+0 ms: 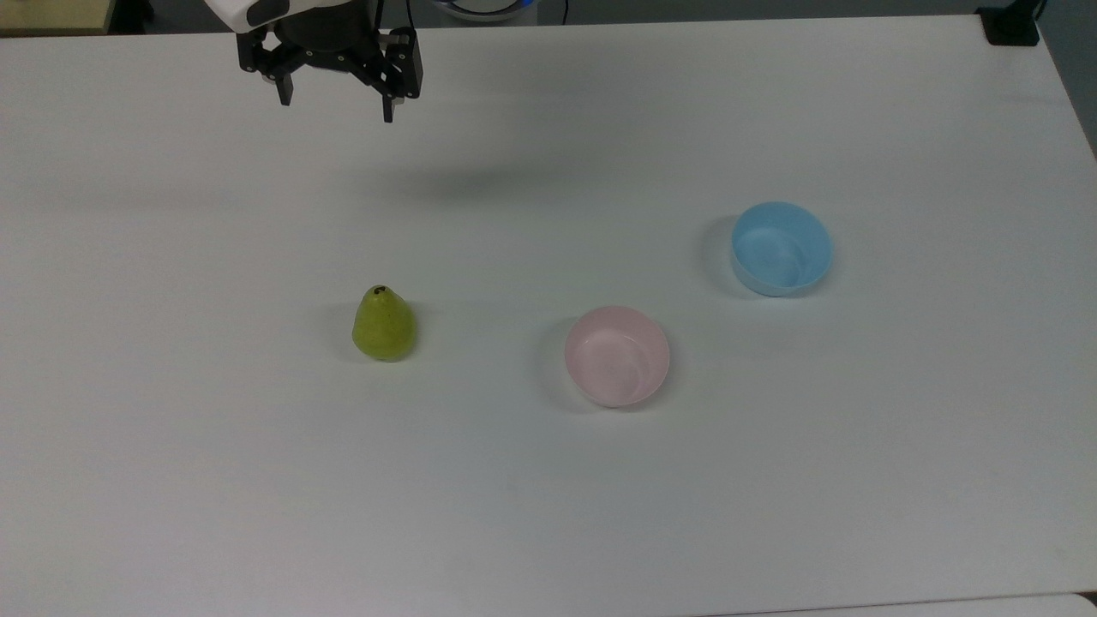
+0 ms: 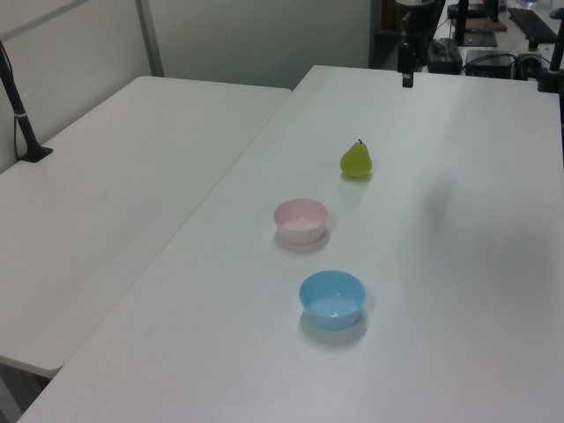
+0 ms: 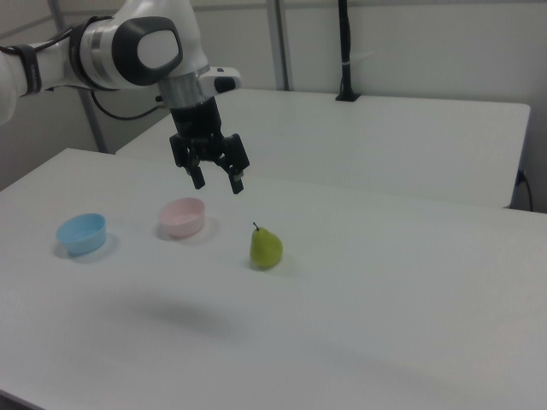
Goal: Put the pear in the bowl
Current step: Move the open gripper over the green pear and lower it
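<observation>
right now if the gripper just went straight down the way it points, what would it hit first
Probably bare table. The open gripper points down, high above the surface, and its shadow falls on bare tabletop, apart from the pear and the pink bowl. Depth is hard to judge, though.

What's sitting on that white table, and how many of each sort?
Bowls: 2, a pink bowl and a blue bowl
Pears: 1, the pear
Total: 3
</observation>
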